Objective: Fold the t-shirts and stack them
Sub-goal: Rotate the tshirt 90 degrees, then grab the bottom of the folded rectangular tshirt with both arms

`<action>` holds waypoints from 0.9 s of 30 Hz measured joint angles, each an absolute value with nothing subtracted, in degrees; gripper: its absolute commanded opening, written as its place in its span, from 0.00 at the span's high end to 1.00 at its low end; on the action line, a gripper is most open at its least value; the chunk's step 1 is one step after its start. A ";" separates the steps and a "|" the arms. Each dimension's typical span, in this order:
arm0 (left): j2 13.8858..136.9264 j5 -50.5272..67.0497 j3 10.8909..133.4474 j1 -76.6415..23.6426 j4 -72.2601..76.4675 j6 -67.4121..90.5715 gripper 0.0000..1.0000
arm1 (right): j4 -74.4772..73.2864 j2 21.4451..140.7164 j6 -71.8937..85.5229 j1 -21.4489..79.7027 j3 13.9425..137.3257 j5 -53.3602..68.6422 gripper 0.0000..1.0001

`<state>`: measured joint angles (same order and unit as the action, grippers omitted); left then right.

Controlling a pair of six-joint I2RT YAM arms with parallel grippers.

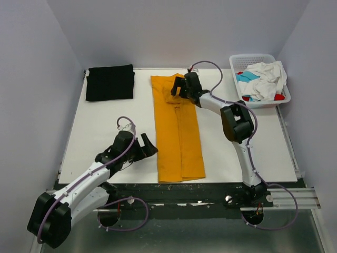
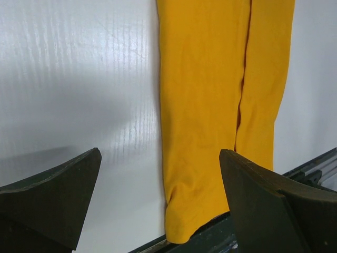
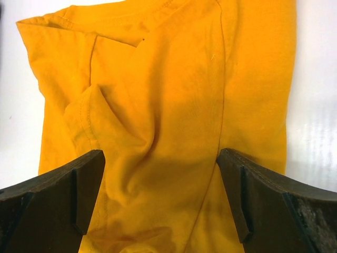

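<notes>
I read the mustard-orange t-shirt (image 1: 178,132) as already narrowed into a long strip on the bench (image 1: 105,126). Its long axis runs straight away from the arm bases: collar end far, hem end right at the near edge. That axis is what the next move turns on, because to my eye what is left is a crosswise fold bringing one short end over toward the other. My right claw (image 1: 179,87) hangs over the collar end. In its wrist view both fingers are spread wide with rumpled collar and sleeve cloth showing between them, and nothing is pinched, so I count it as gaping and empty. I cannot tell from here whether its tips touch the cloth. My left claw (image 1: 149,146) sits low near the front, just beside the strip's left edge close to the hem. It too is wide apart and holds nothing, and the shirt lies to its right. So the right arm is nearer the collar and the left is nearer the hem. If both ends need lifting, I would take each with its own arm. The black t-shirt (image 1: 110,83) lies folded at the far left corner, well apart from the strip. White (image 1: 266,79), teal (image 1: 246,77) and red (image 1: 279,97) t-shirts are heaped in the basket (image 1: 253,56) at the far right.
</notes>
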<state>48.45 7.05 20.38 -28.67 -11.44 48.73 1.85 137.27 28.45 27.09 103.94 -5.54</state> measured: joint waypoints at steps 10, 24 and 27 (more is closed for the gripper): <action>52.31 12.05 20.45 -35.31 -10.66 49.47 0.04 | -5.78 136.31 25.45 25.02 108.51 -4.84 0.00; 47.81 10.85 13.65 -47.07 -12.21 59.31 0.69 | -2.33 93.34 32.93 25.08 64.05 -2.48 0.00; 48.95 11.07 13.30 -48.12 -11.86 60.45 0.79 | -2.85 87.37 35.22 25.08 54.59 -2.46 0.00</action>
